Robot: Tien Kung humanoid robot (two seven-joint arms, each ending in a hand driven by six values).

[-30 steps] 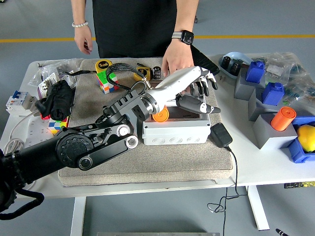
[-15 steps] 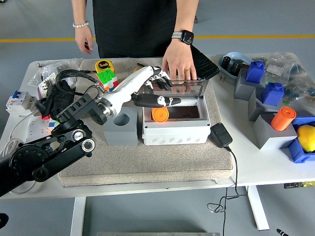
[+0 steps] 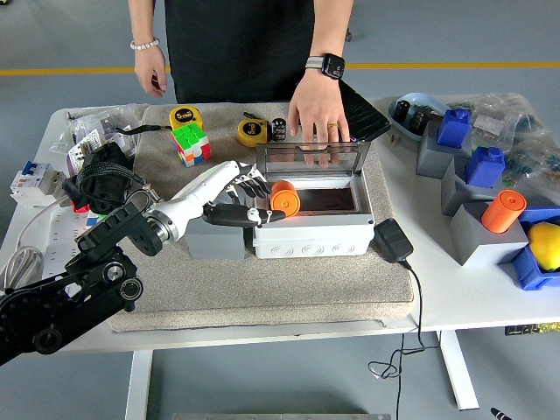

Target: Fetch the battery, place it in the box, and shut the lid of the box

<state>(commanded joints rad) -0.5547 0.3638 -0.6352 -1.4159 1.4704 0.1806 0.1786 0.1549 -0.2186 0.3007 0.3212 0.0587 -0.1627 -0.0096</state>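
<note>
The grey box (image 3: 308,234) stands on the beige mat with its clear lid (image 3: 315,158) upright. A person's hand (image 3: 317,115) rests on the lid's top edge from the far side. The orange battery (image 3: 284,200) lies inside the box at its left end. My left hand (image 3: 253,200) hovers just left of the box, over a grey holder block (image 3: 213,241). Its fingers are spread and hold nothing, and the thumb reaches the box's left rim. The right arm is out of view.
A Rubik's cube (image 3: 191,143), two yellow tape measures (image 3: 252,131) and a black cloth (image 3: 105,173) lie at the back left. A black adapter (image 3: 394,239) sits right of the box. Grey and blue blocks, an orange cylinder (image 3: 503,210) and a yellow ball (image 3: 544,244) crowd the right side.
My left hand has pulled back to the left, from over the box to its left side. The battery stays in the box. The person's hand stays on the lid.
</note>
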